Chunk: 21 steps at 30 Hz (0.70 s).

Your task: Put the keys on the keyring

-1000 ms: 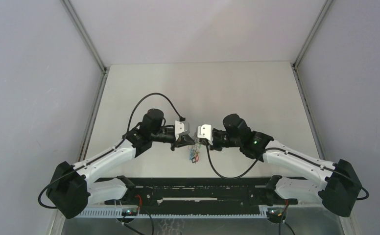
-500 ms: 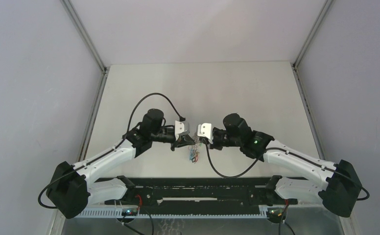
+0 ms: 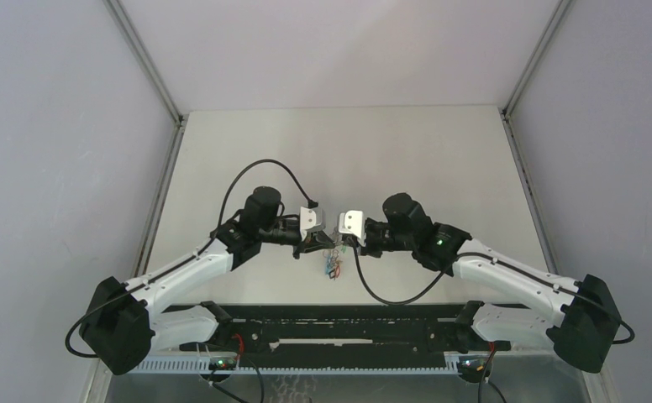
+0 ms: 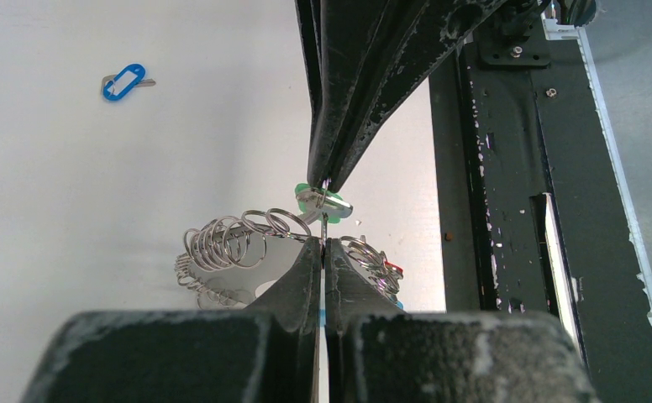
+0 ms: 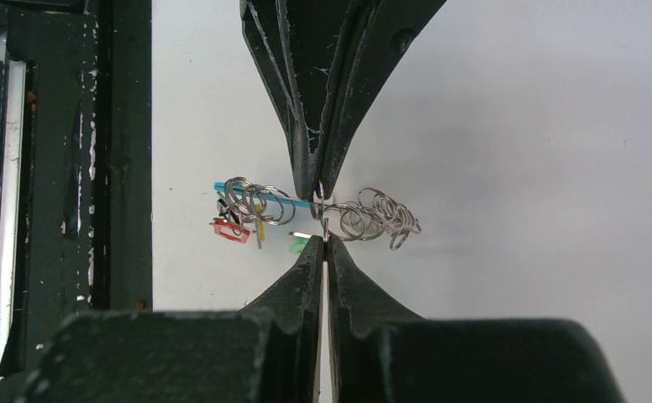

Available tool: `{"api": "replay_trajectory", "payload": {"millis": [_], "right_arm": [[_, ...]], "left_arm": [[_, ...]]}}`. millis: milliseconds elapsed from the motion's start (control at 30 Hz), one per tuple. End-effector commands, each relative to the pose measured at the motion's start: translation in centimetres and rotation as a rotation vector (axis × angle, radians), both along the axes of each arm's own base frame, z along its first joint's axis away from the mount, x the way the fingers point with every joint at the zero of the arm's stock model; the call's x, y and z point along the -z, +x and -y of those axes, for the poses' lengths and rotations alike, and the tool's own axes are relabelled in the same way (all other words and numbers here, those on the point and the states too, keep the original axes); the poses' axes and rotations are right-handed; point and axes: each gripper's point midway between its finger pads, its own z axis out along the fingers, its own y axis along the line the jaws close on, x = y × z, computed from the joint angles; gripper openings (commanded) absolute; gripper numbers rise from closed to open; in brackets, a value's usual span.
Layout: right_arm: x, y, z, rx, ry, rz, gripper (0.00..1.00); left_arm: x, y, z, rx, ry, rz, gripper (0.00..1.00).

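Left arm (image 3: 184,273) reaches in from the near-left corner, forearm angled toward mid-table (image 3: 390,151).

Left wrist view, upper left: one blue-tagged key (image 4: 123,82) lies flat on the table, well apart from everything else.

Left gripper (image 4: 323,245): jaws clenched, fingertips meeting with no gap. They pinch the thin wire of the keyring (image 4: 230,242), which is held up off the table between the two grippers. The fringe of silver links bunches to either side of the pinch point. A straight light-blue strip (image 5: 264,196) shows among the links.

Hanging from the ring on the side nearer the black base frame (image 3: 339,327): red-tagged key (image 5: 231,231) and yellow-tagged key (image 5: 259,233), close together. A dark tag sits beside them, too small to read.

Green-tagged key (image 4: 320,200) sits right at the tip of the right gripper (image 5: 324,242). That gripper's jaws are clamped together, apparently on the key's small ring. The two grippers face tip to tip, very near each other.

Right arm (image 3: 507,281) comes in from the near-right corner, mirroring the left.
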Motion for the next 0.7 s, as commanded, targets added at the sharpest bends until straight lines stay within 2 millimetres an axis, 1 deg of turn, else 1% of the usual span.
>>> {"api": "replay_trajectory", "payload": {"millis": [0,667], "right_arm": [[-3.27,-0.16,-0.85,-0.024,0.074,0.034,0.0],[-3.0,-0.09,-1.2,-0.032,0.061,0.013,0.0]], "left_arm": [[-1.58,-0.15,0.47,0.023,-0.049,0.038,0.0],[-1.72,-0.44,0.49,0.039,-0.056,0.042,0.0]]}}
